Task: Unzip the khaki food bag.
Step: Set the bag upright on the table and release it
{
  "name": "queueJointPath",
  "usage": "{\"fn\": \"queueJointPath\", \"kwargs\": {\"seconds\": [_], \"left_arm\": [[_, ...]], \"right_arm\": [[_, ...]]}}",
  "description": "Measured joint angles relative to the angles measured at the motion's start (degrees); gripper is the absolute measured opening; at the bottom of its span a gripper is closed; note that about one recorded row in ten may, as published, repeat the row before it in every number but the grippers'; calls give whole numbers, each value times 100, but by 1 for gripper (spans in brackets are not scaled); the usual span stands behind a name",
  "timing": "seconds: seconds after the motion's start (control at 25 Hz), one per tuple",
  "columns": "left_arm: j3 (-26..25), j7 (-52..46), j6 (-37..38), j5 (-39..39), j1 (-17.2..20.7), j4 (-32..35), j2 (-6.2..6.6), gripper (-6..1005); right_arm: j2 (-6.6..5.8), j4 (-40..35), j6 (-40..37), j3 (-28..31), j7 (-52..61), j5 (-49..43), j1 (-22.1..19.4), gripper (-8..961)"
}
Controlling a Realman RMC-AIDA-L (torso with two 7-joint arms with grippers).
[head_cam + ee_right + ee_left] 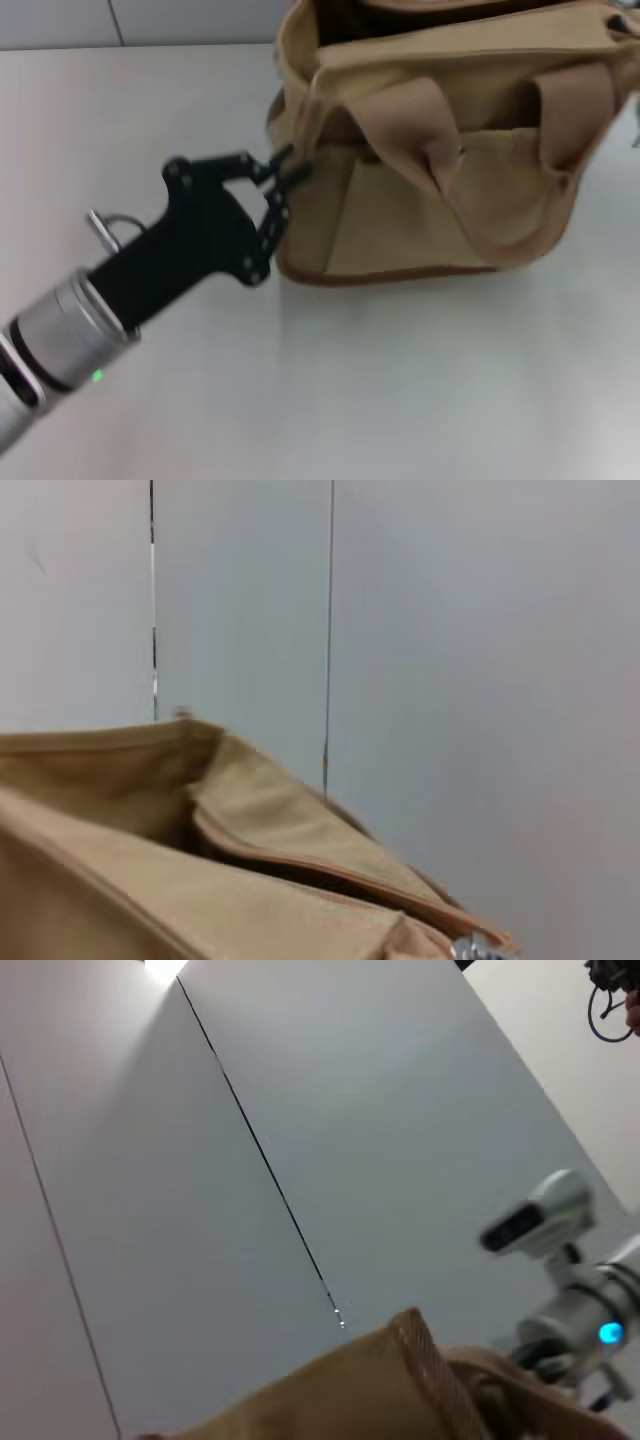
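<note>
Khaki food bag (450, 190) is seen at about 1 o'clock on the white table (420, 400), upright, its mouth partly gaping along the top edge and its 2 wide handles (430, 130) slumped over the front panel. The bag's left end, at about 9 o'clock of its body, is met by the left gripper (285, 170), whose dark fingers are drawn narrow against the upper corner; whether fabric or a zipper tab is pinched cannot be told. The right gripper is just seen at the top right edge of the head view, and it is nearly closed, most likely on part of the bag. A slip is judged likely if only loose canvas is held: the soft bag could be dragged or tipped rather than unzipped.
</note>
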Motion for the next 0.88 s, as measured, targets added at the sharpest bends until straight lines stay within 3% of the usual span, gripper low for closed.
{"fn": "queueJointPath", "kwargs": {"seconds": [0.12,0.28,0.56,0.72,0.88], "left_arm": [[552,188,-16,-428,168,-36,0,143],[739,273,-33,-587,275,-65,0,144],[738,129,-99,-617,282,-173,5,145],[712,-1,-71,-640,288,-211,29,145],[711,-12,-35,-647,334,-221,43,319]], "right_arm": [[-20,212,774,-715,165,-65,274,105],[-27,268,1087,-1146,478,-94,336,103],[-12,-27,1176,-1254,635,11,22,105],[-11,-298,1008,-1252,600,412,-335,273],[-21,-455,658,-1194,219,1436,-979,439]]}}
